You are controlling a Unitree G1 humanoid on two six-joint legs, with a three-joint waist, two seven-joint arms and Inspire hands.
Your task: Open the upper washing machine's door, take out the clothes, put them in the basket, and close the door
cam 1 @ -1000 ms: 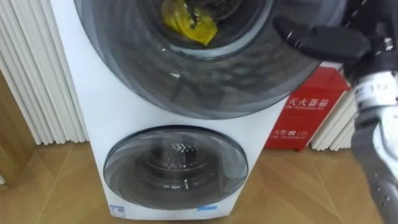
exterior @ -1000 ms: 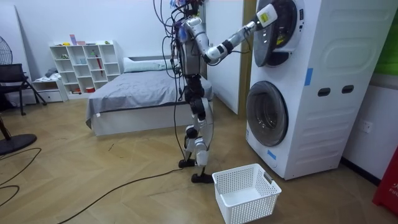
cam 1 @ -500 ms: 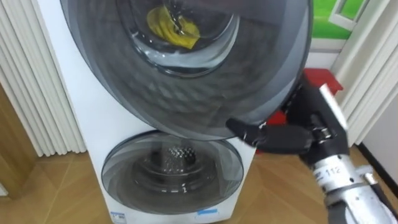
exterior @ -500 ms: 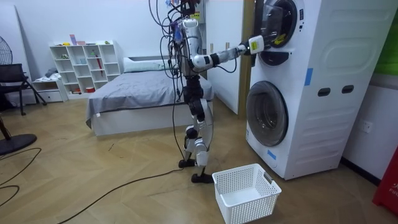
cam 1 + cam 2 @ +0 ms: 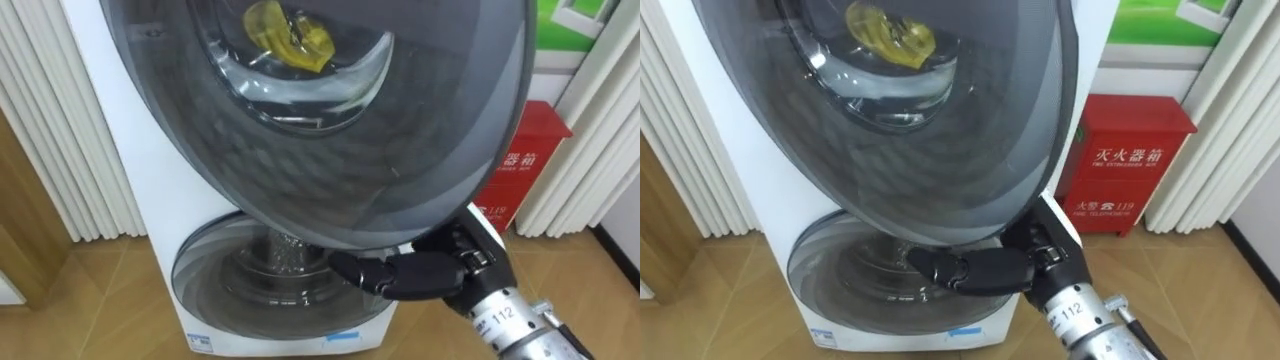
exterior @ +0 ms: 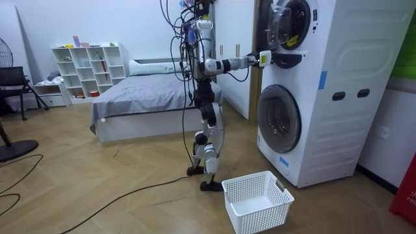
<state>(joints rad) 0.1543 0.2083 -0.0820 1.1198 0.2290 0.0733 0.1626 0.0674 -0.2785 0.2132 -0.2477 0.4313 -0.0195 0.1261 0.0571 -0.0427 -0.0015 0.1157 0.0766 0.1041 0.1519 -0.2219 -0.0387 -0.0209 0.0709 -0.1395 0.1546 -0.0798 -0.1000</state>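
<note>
Black and nearly straight, the fingers of the right robot hand lay against the lower rim of the upper door, curled round nothing. Behind that door's smoky glass the yellow cloth sat high inside the washing machine. With no real grip, the fingers could slide off the curved rim, and the half-open door might swing back shut.

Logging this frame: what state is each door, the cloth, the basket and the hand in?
Upper door: partly open.
Lower door: shut.
Yellow cloth: behind the upper door's glass, not held.
Basket: upright on the floor, empty.
Right hand: open, fingers straight at the upper door's lower edge.
</note>
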